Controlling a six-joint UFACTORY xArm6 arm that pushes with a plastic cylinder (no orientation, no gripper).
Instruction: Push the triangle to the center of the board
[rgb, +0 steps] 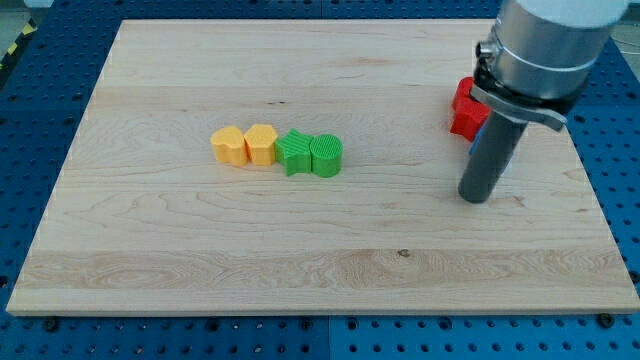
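Note:
My tip (478, 198) rests on the wooden board (200, 250) at the view's right. Just above it, a red block (464, 108) of unclear shape is partly hidden behind the rod and the arm's housing. A small sliver of a blue block (476, 138) shows against the rod's left side, touching the red one; its shape cannot be made out. No triangle shape is clearly visible. The tip sits a little below both blocks and apart from them.
Near the board's middle left, four blocks lie in a touching row: a yellow block (229, 146), a second yellow block (261, 144), a green star (294, 152) and a green rounded block (327, 156). A blue perforated table (40, 90) surrounds the board.

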